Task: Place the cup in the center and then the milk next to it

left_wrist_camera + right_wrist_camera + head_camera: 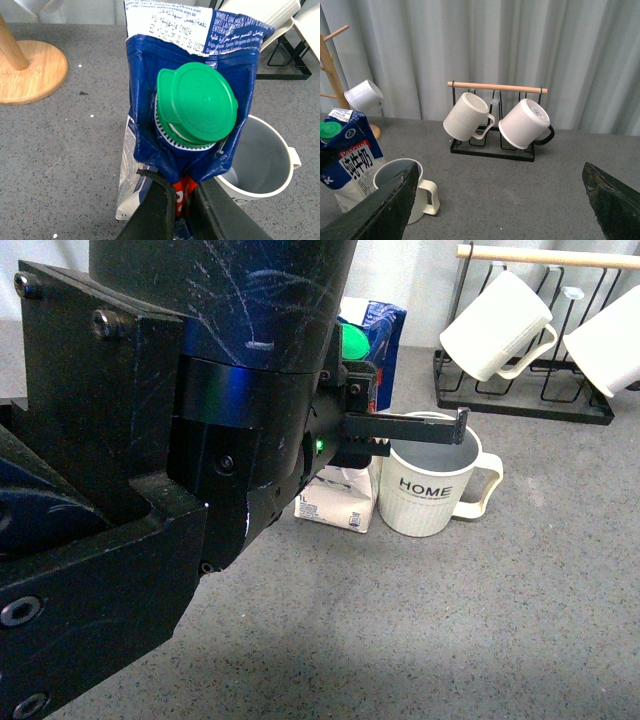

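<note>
My left gripper (pixel 183 192) is clamped on the milk (pixel 142 100): the two fingers sit close together with the carton's creased front, at its red print, pinched between them just below the green cap (pixel 197 102), which is screwed on. The carton's base rests on the grey table (pixel 450 640). The cup (pixel 430 490) stands touching or nearly touching the milk, on the far side of it from my left arm, with one of my fingers reaching across above its rim; its grey-blue inside is empty and its handle points away from the carton. My left arm is stretched forward and low, filling most of the front view. My right gripper (pixel 500 172) is spread wide with nothing between its fingers, held back from both things and facing a black wire rack (pixel 492 152). There, two white mugs (pixel 467 116) hang tilted, with empty insides.
</note>
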Motion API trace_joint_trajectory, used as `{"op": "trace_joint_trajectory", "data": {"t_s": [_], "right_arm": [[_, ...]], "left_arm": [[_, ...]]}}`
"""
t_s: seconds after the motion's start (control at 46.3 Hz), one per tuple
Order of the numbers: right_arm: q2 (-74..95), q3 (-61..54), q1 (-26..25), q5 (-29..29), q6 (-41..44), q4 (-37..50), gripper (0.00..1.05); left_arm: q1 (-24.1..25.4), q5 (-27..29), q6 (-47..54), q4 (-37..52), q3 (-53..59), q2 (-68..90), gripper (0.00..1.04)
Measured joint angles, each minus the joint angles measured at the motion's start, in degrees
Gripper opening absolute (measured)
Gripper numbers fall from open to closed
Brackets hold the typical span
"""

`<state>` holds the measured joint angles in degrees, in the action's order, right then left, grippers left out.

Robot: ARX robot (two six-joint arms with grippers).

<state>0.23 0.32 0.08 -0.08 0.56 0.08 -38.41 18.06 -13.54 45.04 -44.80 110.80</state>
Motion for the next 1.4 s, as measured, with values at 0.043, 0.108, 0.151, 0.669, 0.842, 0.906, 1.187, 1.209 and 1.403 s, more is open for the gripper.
{"op": "trace_joint_trajectory", "data": {"t_s": [0.043, 0.108, 0.151, 0.669, 0.842, 0.906, 1.187, 1.209, 1.403], "right_arm": [[0.0, 0.0, 0.0, 0.0, 0.0, 0.0, 0.96], [0.0, 0.0, 0.0, 0.0, 0.0, 0.0, 0.96], [0.0, 0.0, 0.0, 0.0, 0.0, 0.0, 0.96], [0.0, 0.0, 0.0, 0.0, 0.0, 0.0, 0.96], [0.0, 0.0, 0.0, 0.0, 0.0, 0.0, 0.96], [0.0, 0.0, 0.0, 0.0, 0.0, 0.0, 0.96], [0.0, 0.0, 0.0, 0.0, 0.0, 0.0, 0.96], [0.0, 0.0, 0.0, 0.0, 0.0, 0.0, 0.96], [0.0, 0.0, 0.0, 0.0, 0.0, 0.0, 0.96]], "left_arm": [[-0.2, 0.0, -0.3, 0.0, -0.2, 0.1, 0.05], [-0.4, 0.0, -0.7, -0.1, -0.2, 0.1, 0.15], [-0.6, 0.0, -0.8, -0.3, -0.2, 0.1, 0.22], [-1.3, 6.9, 0.2, 0.5, 8.7, -11.4, 1.0], [-1.8, 10.5, 1.3, 0.3, 12.2, -16.0, 0.98], [-1.6, 15.1, 4.9, 7.3, 14.1, -15.5, 0.91], [9.2, 9.6, 12.3, 20.2, 32.0, -32.2, 0.41], [10.0, 8.9, 12.4, 19.7, 32.9, -33.6, 0.37], [16.6, 3.2, 12.7, 14.7, 38.1, -43.1, 0.08]]}}
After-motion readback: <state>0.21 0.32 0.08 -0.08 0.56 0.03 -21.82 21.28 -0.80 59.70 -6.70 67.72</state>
